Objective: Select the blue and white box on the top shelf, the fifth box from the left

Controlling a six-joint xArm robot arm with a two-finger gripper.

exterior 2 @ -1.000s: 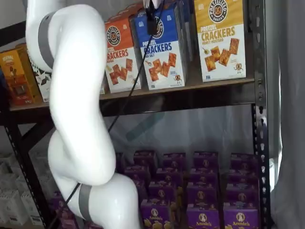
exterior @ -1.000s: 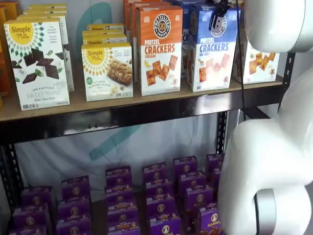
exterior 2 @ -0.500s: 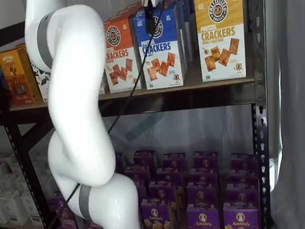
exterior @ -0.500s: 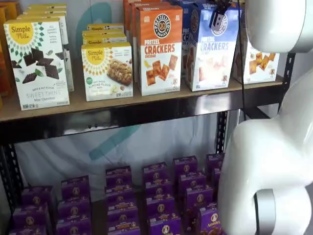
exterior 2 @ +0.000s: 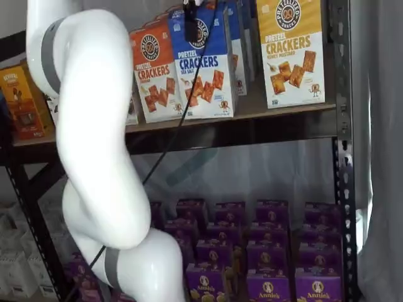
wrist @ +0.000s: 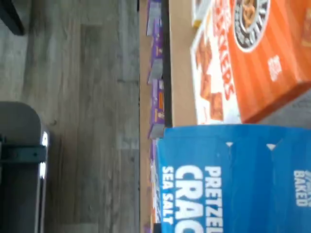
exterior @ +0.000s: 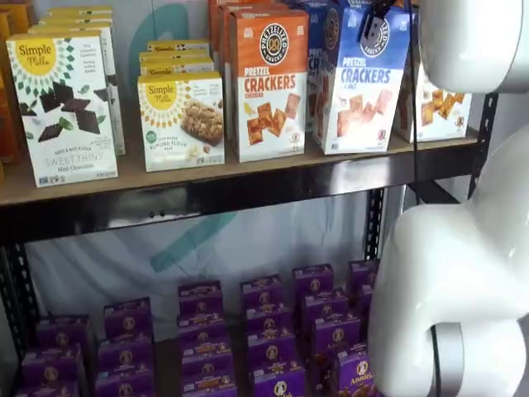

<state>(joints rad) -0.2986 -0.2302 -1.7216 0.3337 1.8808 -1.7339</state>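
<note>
the blue and white box [exterior: 357, 78] is standing on the top shelf [exterior: 248, 186], between the orange-topped cheddar box [exterior: 269, 83] and a yellow-topped cracker box [exterior 2: 293, 53]. in both shelf views its base is sitting at the front edge of the board and it is leaning slightly, out of line with its neighbours. black fingers of the end effector [exterior: 374, 21] are showing over the box's upper front, right at the round logo, and in a shelf view [exterior 2: 189, 22] they are hanging at the same spot with the cable beside them. i cannot tell whether the fingers are clenched on the carton or merely touching it, since no gap and no clear grip is visible. in the wrist view the box's blue face is filling much of the picture, with the cheddar box beside it and small purple boxes [wrist: 156, 87] below the shelf edge.

judging by this, the reach is done and the pull-out looks underway; lifting the box clear of the shelf is what is remaining.
</note>
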